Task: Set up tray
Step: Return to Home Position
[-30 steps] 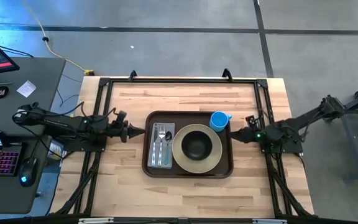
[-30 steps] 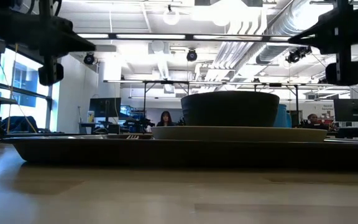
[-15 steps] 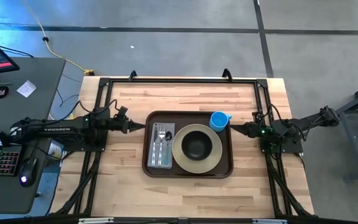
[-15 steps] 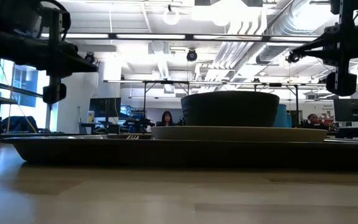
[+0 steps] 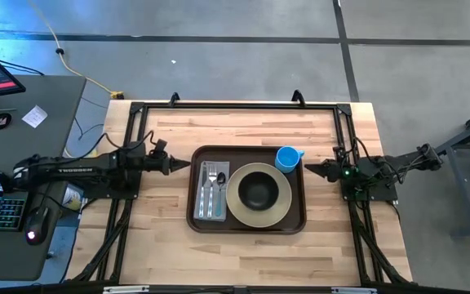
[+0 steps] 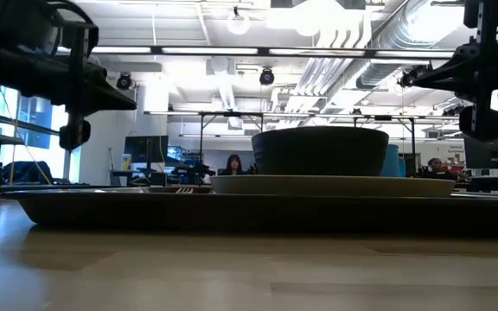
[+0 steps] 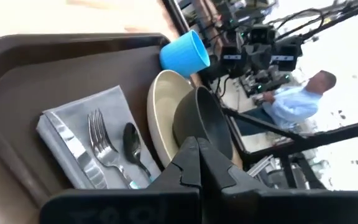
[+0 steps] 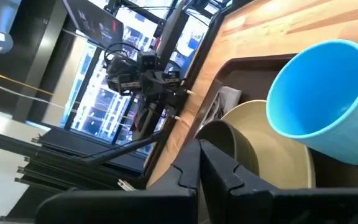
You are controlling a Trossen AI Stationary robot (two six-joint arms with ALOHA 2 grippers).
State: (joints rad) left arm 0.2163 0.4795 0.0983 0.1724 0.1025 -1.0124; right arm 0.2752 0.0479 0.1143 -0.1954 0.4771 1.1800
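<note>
Wooden table [image 5: 243,253] carries a dark brown, low-rimmed tray [image 5: 246,230]; left gripper [image 5: 188,166] and right gripper [image 5: 307,170] fingers [image 7: 188,168] closed, empty.

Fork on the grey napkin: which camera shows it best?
The left wrist view: the fork lies close and large on the napkin, tines clear, beside the spoon. The high view shows it only as a thin sliver. In the low view the tray rim hides all but its tines; the right wrist view misses it.
</note>
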